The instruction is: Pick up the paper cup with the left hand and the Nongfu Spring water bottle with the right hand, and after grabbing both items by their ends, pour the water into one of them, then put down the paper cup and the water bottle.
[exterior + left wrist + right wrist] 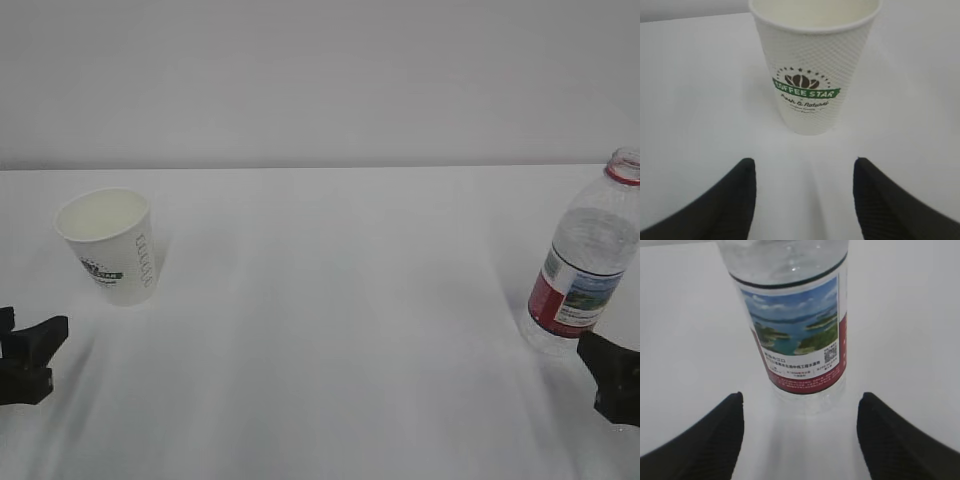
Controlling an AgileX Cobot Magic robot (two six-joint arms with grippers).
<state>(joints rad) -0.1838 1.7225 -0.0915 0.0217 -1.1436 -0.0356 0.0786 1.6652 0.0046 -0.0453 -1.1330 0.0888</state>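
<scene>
The paper cup [110, 245] stands upright at the left of the white table; its green logo faces the left wrist view, paper cup [812, 70]. My left gripper [30, 355] is low at the left edge, short of the cup, open and empty [804, 167]. The Nongfu Spring water bottle [585, 265] stands upright at the far right, uncapped, its red neck ring showing. Its landscape label fills the right wrist view, bottle [792, 325]. My right gripper [612, 375] sits just in front of the bottle, open, its jaws wide on either side of the base without touching [801, 400].
The white table [340, 320] runs to a pale wall at the back. Between cup and bottle lies a broad bare stretch of tabletop.
</scene>
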